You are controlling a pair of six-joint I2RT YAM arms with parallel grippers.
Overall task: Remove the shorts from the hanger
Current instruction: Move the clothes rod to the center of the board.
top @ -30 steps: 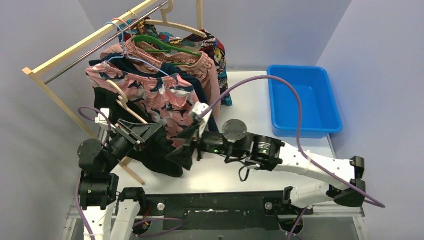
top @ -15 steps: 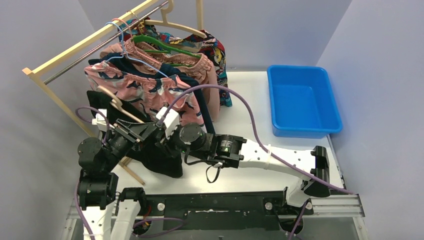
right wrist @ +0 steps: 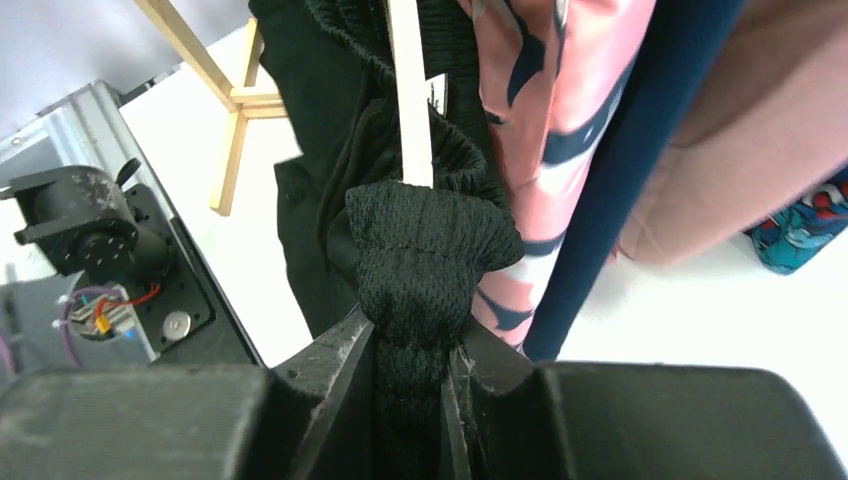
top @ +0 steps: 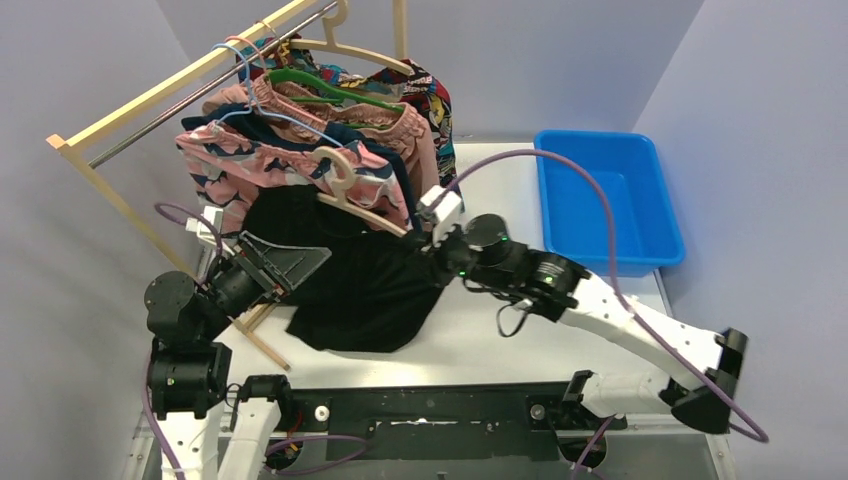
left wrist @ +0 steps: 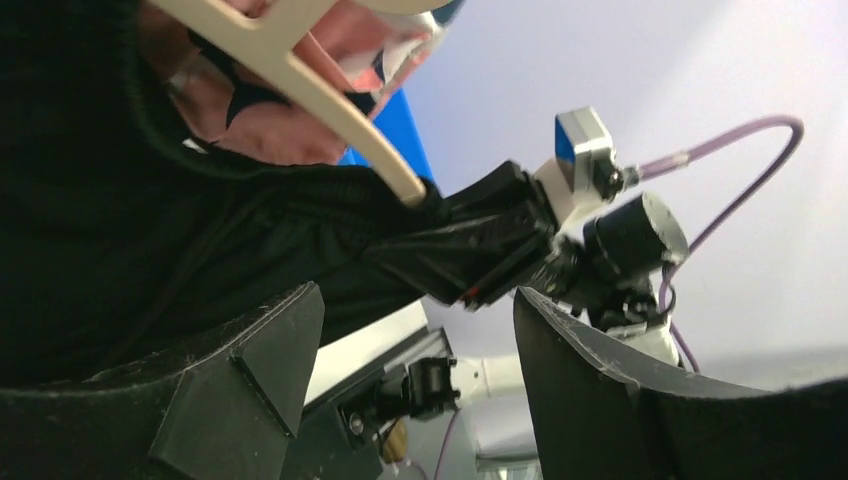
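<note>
Right gripper (right wrist: 408,365) pinches the black shorts (top: 360,285) by the waistband at their 3 o'clock corner, right at the wooden hanger (top: 352,192) tip, likely to peel it off. Left gripper (left wrist: 415,340), at 9 o'clock, gapes wide and holds nothing.

I note plain pale violet-grey walls (top: 600,60) beyond and on either side of my right claw (top: 428,252), white table (top: 470,345) beneath it, wooden garment rack (top: 130,98) far left. Lighting even.

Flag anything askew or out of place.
The wooden hanger is off the rail and tilted, one arm inside the waistband of the black shorts, which the right claw pinches at that arm's tip.
</note>
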